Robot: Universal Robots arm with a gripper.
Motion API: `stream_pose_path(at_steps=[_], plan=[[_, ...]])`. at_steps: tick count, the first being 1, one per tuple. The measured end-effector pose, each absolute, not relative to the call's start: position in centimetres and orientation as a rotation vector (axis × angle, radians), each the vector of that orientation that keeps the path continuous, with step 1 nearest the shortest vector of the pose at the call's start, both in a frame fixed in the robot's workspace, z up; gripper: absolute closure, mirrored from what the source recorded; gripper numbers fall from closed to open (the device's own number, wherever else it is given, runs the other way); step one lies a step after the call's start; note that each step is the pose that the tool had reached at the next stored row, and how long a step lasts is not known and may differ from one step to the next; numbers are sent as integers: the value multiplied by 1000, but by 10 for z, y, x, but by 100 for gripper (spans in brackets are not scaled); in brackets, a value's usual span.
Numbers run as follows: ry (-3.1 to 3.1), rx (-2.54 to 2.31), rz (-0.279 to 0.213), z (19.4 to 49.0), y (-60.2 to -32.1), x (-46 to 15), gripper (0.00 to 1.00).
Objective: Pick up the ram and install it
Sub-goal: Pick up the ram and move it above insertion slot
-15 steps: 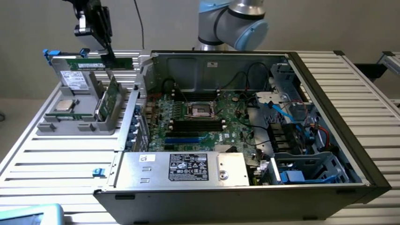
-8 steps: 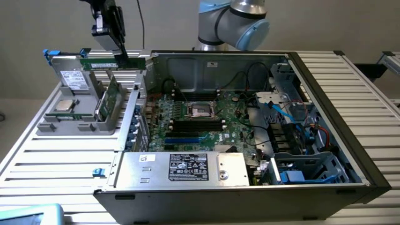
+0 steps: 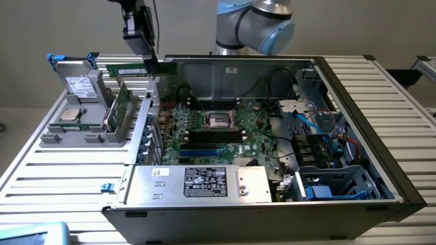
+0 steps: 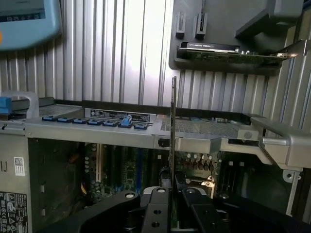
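Note:
The ram (image 3: 129, 70) is a slim green stick, held level in the air above the back left corner of the open computer case (image 3: 354, 87). My gripper (image 3: 158, 64) is shut on it near its middle. In the wrist view the ram (image 4: 173, 121) appears edge-on as a thin strip rising from between the black fingers (image 4: 159, 196) of the gripper (image 4: 173, 191). Below it lie the case wall and the motherboard (image 3: 225, 127), whose dark memory slots (image 3: 214, 136) sit in front of the processor socket (image 3: 219, 120).
A grey parts holder (image 3: 75, 133) at the exterior view's left carries a drive box (image 3: 81, 84), a square silver processor (image 3: 71, 115) and an upright green card (image 3: 120, 108). The power supply (image 3: 197, 182) fills the case front. Cables and a drive cage (image 3: 334, 178) crowd the right side.

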State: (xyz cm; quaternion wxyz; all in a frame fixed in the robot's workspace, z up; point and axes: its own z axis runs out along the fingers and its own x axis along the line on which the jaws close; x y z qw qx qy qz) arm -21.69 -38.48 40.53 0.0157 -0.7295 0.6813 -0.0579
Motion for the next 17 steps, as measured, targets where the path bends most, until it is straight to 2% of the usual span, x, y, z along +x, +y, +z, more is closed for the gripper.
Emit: stream_pose_path(at_steps=[17], plan=[[2119, -2268, -181, 404, -383, -148, 86]])
